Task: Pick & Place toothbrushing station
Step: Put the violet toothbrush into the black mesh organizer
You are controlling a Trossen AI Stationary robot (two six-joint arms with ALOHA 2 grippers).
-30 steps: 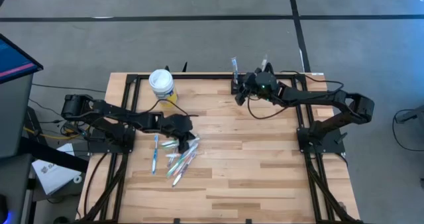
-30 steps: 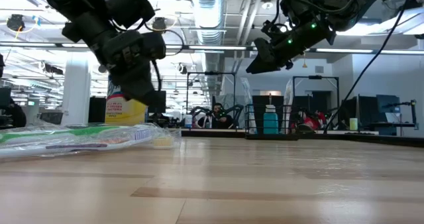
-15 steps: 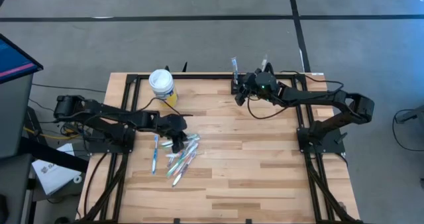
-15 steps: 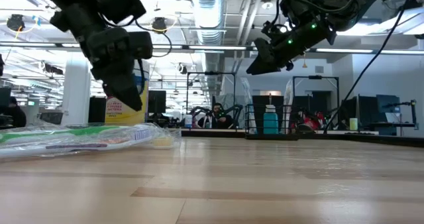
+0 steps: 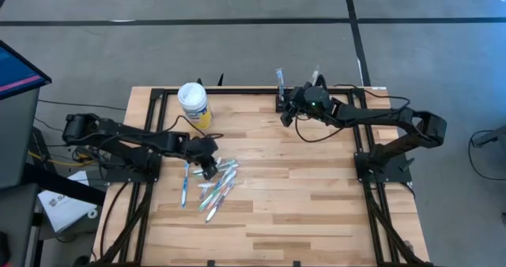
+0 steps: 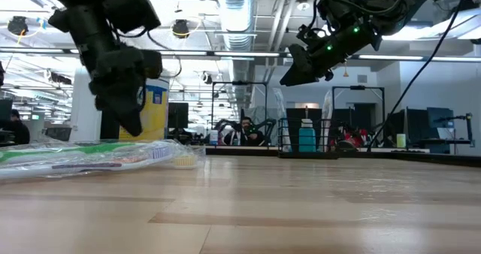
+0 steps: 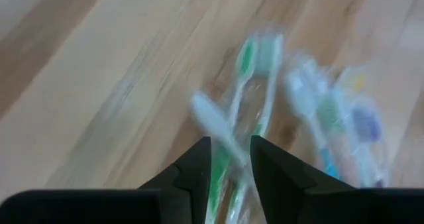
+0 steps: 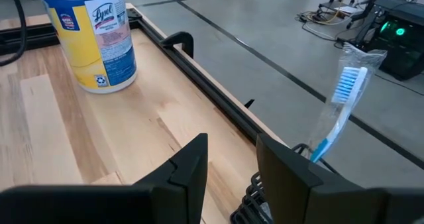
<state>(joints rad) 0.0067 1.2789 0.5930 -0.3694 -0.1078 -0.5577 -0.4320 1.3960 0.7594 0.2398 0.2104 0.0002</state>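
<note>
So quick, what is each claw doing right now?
Left claw: open, empty, over the toothbrushes.
Right claw: open, empty, above the toothbrushing station.

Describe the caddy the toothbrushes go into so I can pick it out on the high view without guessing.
Find the table's far edge, on the right arm's side. The toothbrushing station sits there, below the right gripper: a small black wire caddy with a blue toothbrush standing upright in it. Unlike the white-and-yellow wipes tub along that edge, it is dark and low.

White wipes tub (image 5: pixel 193 101) near table's (image 5: pixel 316 204) back edge, scattered toothbrushes (image 5: pixel 215 184)
</note>
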